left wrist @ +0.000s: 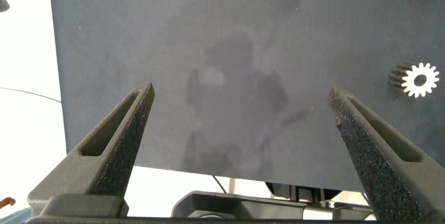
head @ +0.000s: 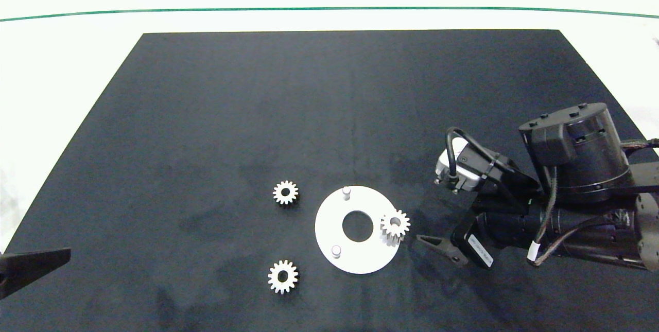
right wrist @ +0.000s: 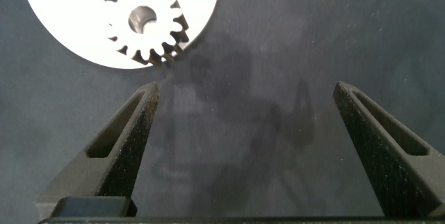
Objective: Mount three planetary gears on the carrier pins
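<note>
While one planetary gear sits on a carrier pin, the right hand gapes beside it, left hand open too.

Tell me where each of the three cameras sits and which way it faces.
Head: above, looking down on the black mat; right arm and left fingertip show.
Left wrist: behind the open left gripper, facing mat and a loose gear.
Right wrist: behind the open right gripper, facing the mounted gear on the carrier disc; head view shares it.
</note>
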